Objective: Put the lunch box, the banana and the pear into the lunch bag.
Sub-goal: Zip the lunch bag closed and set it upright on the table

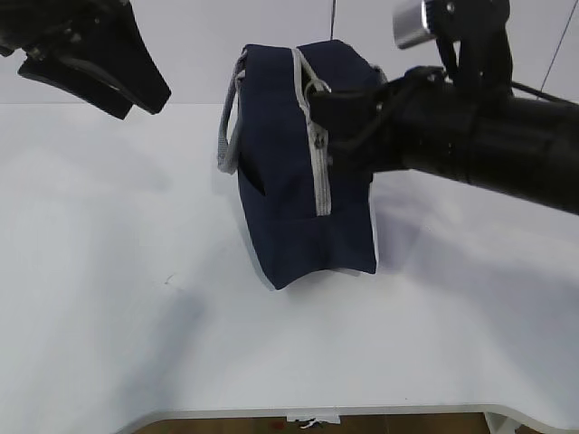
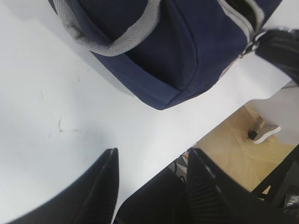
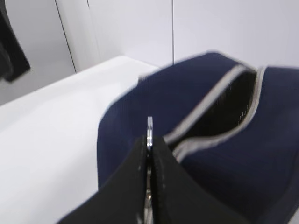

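The navy lunch bag (image 1: 294,172) stands in the middle of the white table, its grey zipper (image 1: 318,172) running down the near end. My right gripper (image 1: 318,101) is shut on the zipper's metal ring pull (image 3: 150,128) at the bag's top; in the right wrist view the zipper (image 3: 205,116) gapes partly open behind it. My left gripper (image 2: 152,156) is open and empty, raised at the upper left of the exterior view (image 1: 136,95), away from the bag (image 2: 173,51). The lunch box, banana and pear are out of view.
A grey strap handle (image 1: 226,127) hangs on the bag's left side. The table's front edge (image 1: 298,411) runs along the bottom; floor and a chair base (image 2: 264,133) show beyond it.
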